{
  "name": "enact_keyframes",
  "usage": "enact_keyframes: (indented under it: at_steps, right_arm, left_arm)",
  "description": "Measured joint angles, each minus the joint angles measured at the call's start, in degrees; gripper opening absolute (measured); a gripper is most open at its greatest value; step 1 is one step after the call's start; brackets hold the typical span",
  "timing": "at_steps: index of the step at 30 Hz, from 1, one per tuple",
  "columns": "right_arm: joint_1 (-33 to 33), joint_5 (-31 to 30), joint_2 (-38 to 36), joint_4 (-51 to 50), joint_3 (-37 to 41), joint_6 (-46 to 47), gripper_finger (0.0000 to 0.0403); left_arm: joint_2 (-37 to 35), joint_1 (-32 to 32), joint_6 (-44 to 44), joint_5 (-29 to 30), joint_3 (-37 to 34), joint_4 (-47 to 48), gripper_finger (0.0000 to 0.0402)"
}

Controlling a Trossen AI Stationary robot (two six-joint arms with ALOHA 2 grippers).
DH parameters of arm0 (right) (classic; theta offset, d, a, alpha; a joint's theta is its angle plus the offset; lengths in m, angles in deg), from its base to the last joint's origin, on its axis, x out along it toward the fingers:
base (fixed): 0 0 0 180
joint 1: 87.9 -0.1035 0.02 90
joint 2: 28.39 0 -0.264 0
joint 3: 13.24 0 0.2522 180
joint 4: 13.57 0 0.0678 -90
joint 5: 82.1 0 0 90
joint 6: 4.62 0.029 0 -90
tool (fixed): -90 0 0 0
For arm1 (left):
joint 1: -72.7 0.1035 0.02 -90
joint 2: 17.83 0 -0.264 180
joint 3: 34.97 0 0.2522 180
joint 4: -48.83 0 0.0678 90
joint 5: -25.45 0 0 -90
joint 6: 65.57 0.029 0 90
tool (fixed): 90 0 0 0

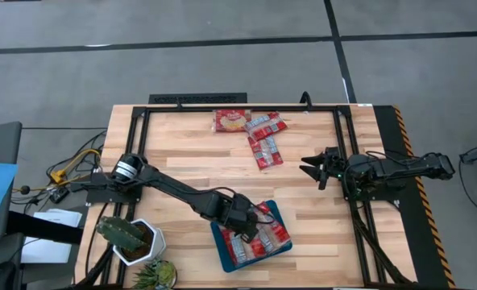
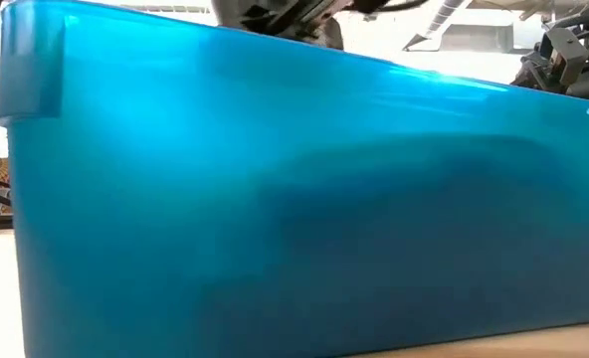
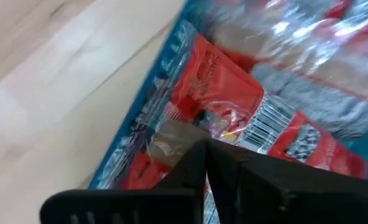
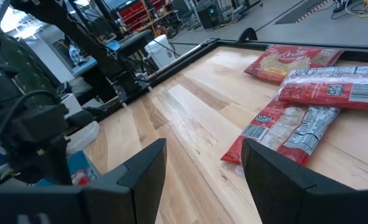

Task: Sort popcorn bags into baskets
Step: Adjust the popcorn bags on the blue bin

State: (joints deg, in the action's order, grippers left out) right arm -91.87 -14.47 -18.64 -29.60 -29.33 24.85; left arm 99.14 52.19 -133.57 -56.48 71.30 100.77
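The teal tray (image 1: 220,242) sits near the table's near edge and holds several red popcorn bags (image 1: 259,240). In the low view its wall (image 2: 294,199) fills the picture. My left gripper (image 1: 246,228) is low over the tray, shut on one red bag (image 3: 234,106). Three more bags lie flat at the far edge: a wide one with a yellow picture (image 1: 232,119) and two narrower ones (image 1: 266,125) (image 1: 264,151). My right gripper (image 1: 311,169) hovers open to the right of them, touching nothing; the right wrist view shows the same bags (image 4: 308,93). My left gripper is shut on the clear part of a red bag with a barcode, pinched between the two fingers (image 3: 246,180). The fingers slant down from the table's left. The bag stretches away from the fingertips and lies on other bags inside the tray, beside its left wall.
A white pot with a cactus (image 1: 130,238) and a second small plant (image 1: 158,274) stand at the near left corner, close to the left arm. A black frame (image 1: 246,109) runs round the tabletop. Bare wood (image 1: 198,161) lies between the tray and the far bags.
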Motion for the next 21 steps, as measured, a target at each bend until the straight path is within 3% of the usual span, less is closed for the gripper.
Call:
enact_keyframes:
  at_steps: [8, 12, 17, 21]
  right_arm:
    - [0.0, 0.0, 0.0, 0.0, 0.0, -0.1, 0.0234]
    - [0.0, 0.0, 0.0, 0.0, 0.0, -0.2, 0.0234]
    - [0.0, 0.0, 0.0, 0.0, 0.0, -0.2, 0.0234]
    - [0.0, 0.0, 0.0, 0.0, 0.0, -0.2, 0.0234]
  left_arm:
    - [-1.0, -0.9, -6.4, -1.4, 0.2, 4.6, 0.0]
    - [-1.6, -0.9, -6.1, -0.5, 4.7, 7.5, 0.0]
    - [-1.6, 0.1, 4.0, 7.9, 11.5, 4.4, 0.0]
    - [-0.7, 2.8, 13.4, 11.3, 12.0, -1.3, 0.0]
